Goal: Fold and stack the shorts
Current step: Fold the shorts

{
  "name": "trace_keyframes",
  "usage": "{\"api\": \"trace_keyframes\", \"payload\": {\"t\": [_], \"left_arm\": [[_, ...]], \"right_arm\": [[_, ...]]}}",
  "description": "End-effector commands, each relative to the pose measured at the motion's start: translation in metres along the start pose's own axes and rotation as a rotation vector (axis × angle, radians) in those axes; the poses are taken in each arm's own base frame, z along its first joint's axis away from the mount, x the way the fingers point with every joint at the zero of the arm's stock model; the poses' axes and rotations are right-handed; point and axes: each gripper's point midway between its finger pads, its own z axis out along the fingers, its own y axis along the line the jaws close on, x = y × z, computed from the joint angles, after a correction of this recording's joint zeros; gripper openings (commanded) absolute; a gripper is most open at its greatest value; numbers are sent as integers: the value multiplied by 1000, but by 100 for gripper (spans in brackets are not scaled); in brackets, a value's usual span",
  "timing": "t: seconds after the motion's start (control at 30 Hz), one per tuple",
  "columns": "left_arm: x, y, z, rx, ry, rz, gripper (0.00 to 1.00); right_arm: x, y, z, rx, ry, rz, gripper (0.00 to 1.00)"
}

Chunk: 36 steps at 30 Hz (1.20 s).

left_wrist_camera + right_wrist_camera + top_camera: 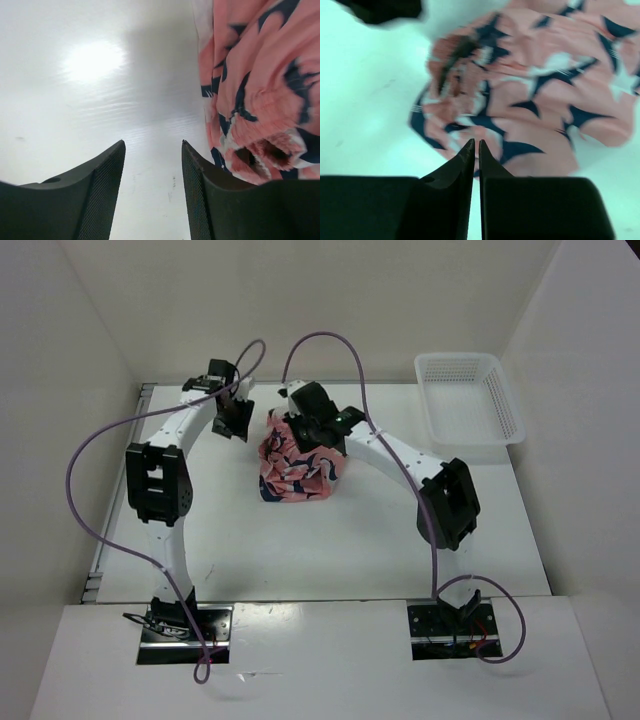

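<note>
The salmon-pink shorts with navy and white print lie bunched in a heap at the middle of the table. My left gripper sits just left of the heap. In the left wrist view the left gripper is open and empty over bare table, with the shorts beside its right finger. My right gripper hangs over the heap's far edge. In the right wrist view the right gripper is shut, with no fabric seen between the jaws. The blurred shorts lie beyond its tips.
A white plastic mesh basket stands at the table's far right corner. White walls enclose the table on the left, back and right. Purple cables loop above both arms.
</note>
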Motion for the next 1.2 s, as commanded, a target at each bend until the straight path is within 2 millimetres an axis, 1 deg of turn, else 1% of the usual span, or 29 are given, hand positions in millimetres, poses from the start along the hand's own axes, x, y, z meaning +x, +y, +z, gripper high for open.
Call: {"api": "trace_keyframes", "payload": {"t": [0.0, 0.03, 0.07, 0.1, 0.13, 0.17, 0.2, 0.27, 0.33, 0.37, 0.4, 0.43, 0.47, 0.5, 0.57, 0.6, 0.63, 0.7, 0.73, 0.77, 0.8, 0.83, 0.87, 0.93, 0.97, 1.03, 1.1, 1.13, 1.17], "left_arm": [[-53, 15, -67, -69, -198, 7, 57], [-70, 9, -85, -37, -261, 15, 57], [-76, -3, -91, 7, -278, 29, 57], [-78, -29, -97, 100, -285, 59, 57], [-80, -46, -101, 152, -292, 82, 57], [-78, -74, -100, 222, -280, 120, 57], [-76, -87, -96, 249, -269, 138, 57], [-65, -111, -75, 308, -212, 165, 57], [-52, -117, -49, 349, -147, 156, 57], [-49, -120, -41, 369, -127, 154, 57], [-44, -127, -34, 416, -106, 151, 57], [-40, -129, -20, 433, -78, 145, 57], [-36, -131, -14, 447, -61, 141, 57], [-33, -130, -1, 448, -40, 136, 57], [-38, -124, 10, 408, -48, 137, 57], [-39, -118, 16, 374, -43, 136, 57], [-39, -108, 29, 316, -36, 134, 57], [-36, -94, 44, 262, -16, 122, 57], [-36, -87, 50, 217, -15, 122, 57], [-39, -84, 49, 203, -24, 123, 57], [-36, -76, 55, 186, -12, 110, 57], [-35, -73, 61, 175, -8, 110, 57], [-36, -66, 62, 158, -9, 100, 57], [-33, -60, 66, 154, -1, 91, 57], [-33, -60, 66, 154, -1, 91, 57], [-30, -62, 67, 164, 8, 89, 57], [-38, -69, 54, 201, -20, 93, 57], [-40, -72, 49, 215, -31, 95, 59], [-48, -77, 35, 243, -61, 100, 60]], "right_arm": [[2, -47, 1, 146, -42, 33, 9], [2, -55, 3, 165, -47, 42, 9], [2, -64, 8, 184, -54, 50, 9], [6, -64, 13, 185, -44, 49, 9], [6, -72, 16, 202, -46, 57, 9], [11, -80, 23, 214, -33, 65, 8], [15, -80, 27, 215, -23, 78, 6], [22, -97, 33, 249, -7, 106, 4], [35, -97, 37, 251, 18, 105, 3], [36, -95, 36, 234, 16, 92, 3], [52, -88, 41, 190, 55, 92, 2], [55, -83, 37, 163, 61, 84, 0], [56, -75, 33, 136, 56, 68, 0], [78, -71, 33, 111, 105, 57, 0], [97, -61, 32, 69, 134, 41, 0], [122, -59, 30, 59, 186, 43, 0], [134, -60, 31, 59, 205, 44, 0], [158, -59, 30, 51, 247, 46, 0], [164, -60, 31, 49, 252, 22, 0], [176, -57, 30, 43, 279, 7, 0], [181, -56, 30, 34, 290, 8, 0], [186, -55, 29, 24, 301, 0, 0], [197, -56, 28, 23, 324, -9, 0], [200, -54, 22, 14, 326, -7, 0], [211, -53, 21, 1, 349, -16, 0], [209, -51, 11, -10, 346, -24, 0], [208, -51, 5, -26, 346, -62, 0], [201, -48, -1, -42, 329, -74, 0], [188, -47, -4, -55, 303, -97, 0]]}}
